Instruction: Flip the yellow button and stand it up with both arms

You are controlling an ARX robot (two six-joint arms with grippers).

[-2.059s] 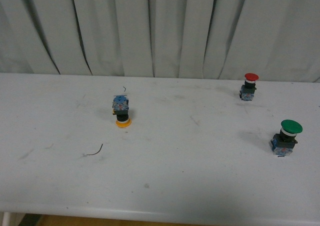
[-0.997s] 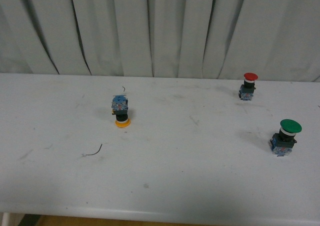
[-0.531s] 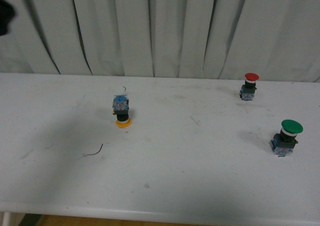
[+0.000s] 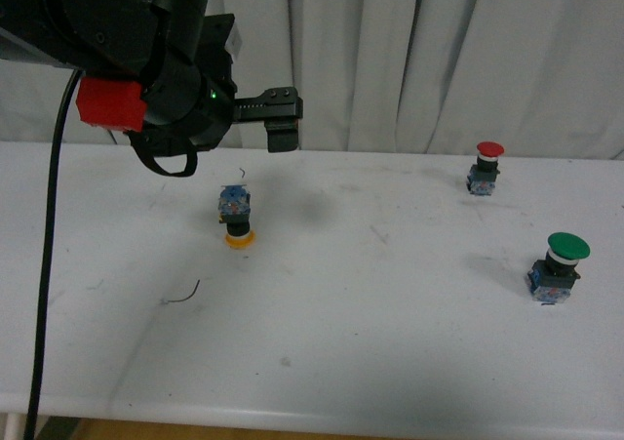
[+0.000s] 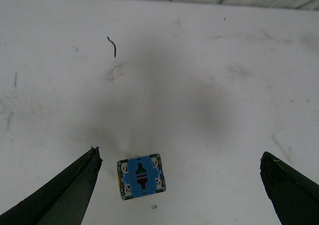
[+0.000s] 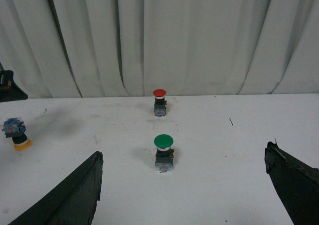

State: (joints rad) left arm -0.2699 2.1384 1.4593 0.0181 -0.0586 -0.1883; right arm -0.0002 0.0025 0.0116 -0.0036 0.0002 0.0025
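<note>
Your bench (image 4: 390,362) runs the full width of the front view; its far edge meets the pale curtain (image 4: 390,60), its near edge crosses the bottom. Your left arm (image 4: 127,50) hangs over the bench's left half; its tool (image 5: 179,155) is spread wide and grips nothing. Your right tool (image 6: 184,151) is also spread wide and empty. The green button (image 4: 558,267) stands near the right edge; the red button (image 4: 485,167) stands behind it, close to the far edge. The yellow button (image 4: 237,216) rests upside down, cap on the bench and blue base up, below the left tool and between its fingers; bare bench surrounds it, well clear of every edge. A thin wire scrap (image 4: 183,294) lies near it, toward the near edge.
</note>
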